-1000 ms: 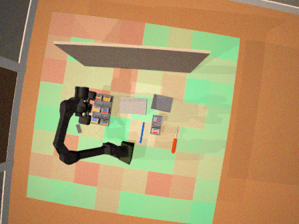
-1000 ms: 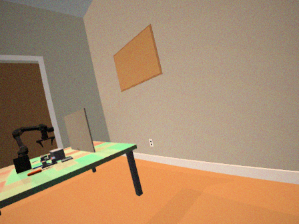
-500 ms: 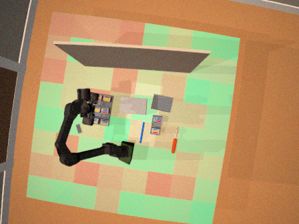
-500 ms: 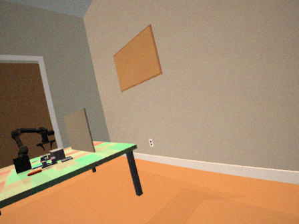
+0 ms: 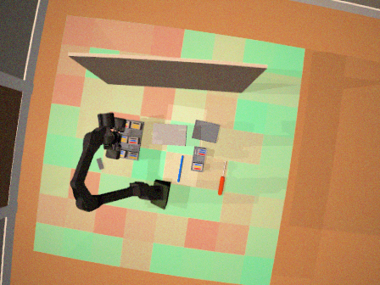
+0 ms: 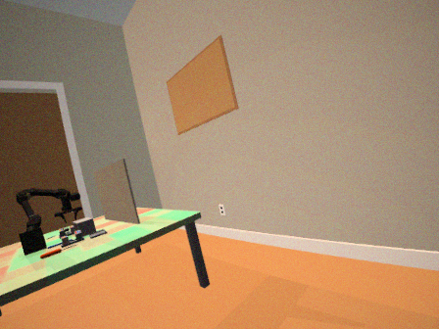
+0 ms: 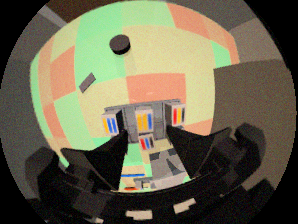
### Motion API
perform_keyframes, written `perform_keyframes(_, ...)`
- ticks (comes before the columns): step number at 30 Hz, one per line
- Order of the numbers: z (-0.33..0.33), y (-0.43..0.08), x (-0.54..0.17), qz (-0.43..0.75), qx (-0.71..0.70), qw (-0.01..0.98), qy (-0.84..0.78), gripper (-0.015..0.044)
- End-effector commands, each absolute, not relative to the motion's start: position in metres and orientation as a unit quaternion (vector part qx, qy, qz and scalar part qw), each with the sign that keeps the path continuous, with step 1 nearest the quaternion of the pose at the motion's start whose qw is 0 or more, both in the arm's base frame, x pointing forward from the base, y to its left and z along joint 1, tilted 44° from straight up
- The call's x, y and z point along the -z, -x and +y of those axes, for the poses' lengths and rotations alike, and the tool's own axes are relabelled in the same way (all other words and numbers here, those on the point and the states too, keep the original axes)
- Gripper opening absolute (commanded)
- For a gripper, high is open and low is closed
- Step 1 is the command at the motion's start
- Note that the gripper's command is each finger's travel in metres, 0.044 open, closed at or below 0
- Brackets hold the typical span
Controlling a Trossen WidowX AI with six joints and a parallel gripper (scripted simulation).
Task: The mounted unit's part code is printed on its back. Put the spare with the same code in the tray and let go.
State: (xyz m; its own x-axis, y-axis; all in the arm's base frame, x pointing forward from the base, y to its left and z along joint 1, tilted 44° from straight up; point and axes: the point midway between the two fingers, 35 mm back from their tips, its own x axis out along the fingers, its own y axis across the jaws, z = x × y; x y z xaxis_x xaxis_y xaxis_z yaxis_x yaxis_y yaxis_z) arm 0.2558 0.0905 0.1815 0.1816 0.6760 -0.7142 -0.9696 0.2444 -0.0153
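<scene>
Top: One arm. Fingers over the left part of the spares rack; six labelled blocks counted, two more on a small rack. One tray, judged the dark plate, to the right.

Exterior: fingers apart, above the surface.

Wrist: fingers roughly two-thirds open, holding nothing. Middle block straight ahead of the gap, stripes lengthwise; four labels counted. Matching code: cannot tell.
</scene>
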Motion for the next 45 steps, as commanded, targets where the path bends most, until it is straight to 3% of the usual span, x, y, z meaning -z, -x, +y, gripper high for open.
perform_keyframes(1,0.095,-0.257,-0.174,0.306,-0.564,0.728,0.242,0.03)
perform_keyframes(45,0.136,-0.265,-0.133,0.303,-0.564,0.73,0.239,0.03)
